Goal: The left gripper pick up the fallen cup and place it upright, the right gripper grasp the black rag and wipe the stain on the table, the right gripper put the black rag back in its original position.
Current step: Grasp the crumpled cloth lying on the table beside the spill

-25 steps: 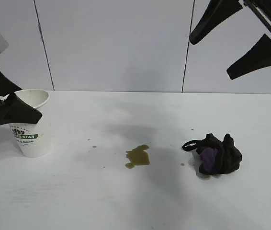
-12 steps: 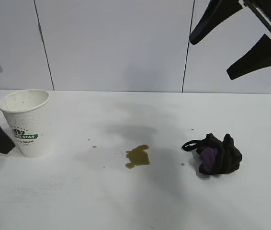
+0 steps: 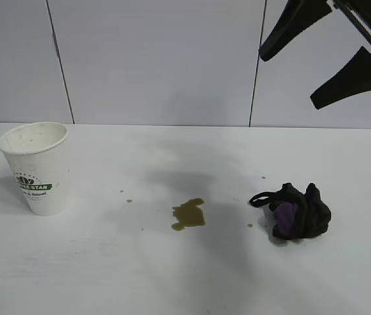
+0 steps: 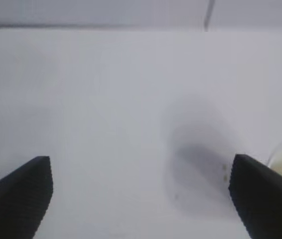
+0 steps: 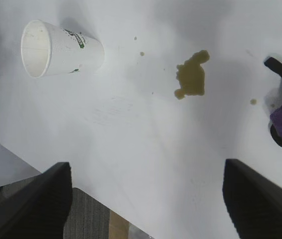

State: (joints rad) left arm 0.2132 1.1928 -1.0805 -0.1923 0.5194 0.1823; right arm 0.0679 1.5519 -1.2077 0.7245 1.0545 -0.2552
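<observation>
One step of three looks done: paper cup point(image 3: 35, 168) upright at the worktop's point(image 3: 172, 275) left end, free of any grip. Left gripper point(image 4: 141, 196) out of the exterior view, jaws spread wide and empty over bare worktop. Right gripper point(image 3: 326, 56) high at the upper right, jaws parted, holding nothing. Black rag point(image 3: 293, 211) bunched just right of the coffee stain point(image 3: 189, 214), apart from it. Next, by judgement: lower the right gripper onto the rag, clench, then sweep left across the puddle.
</observation>
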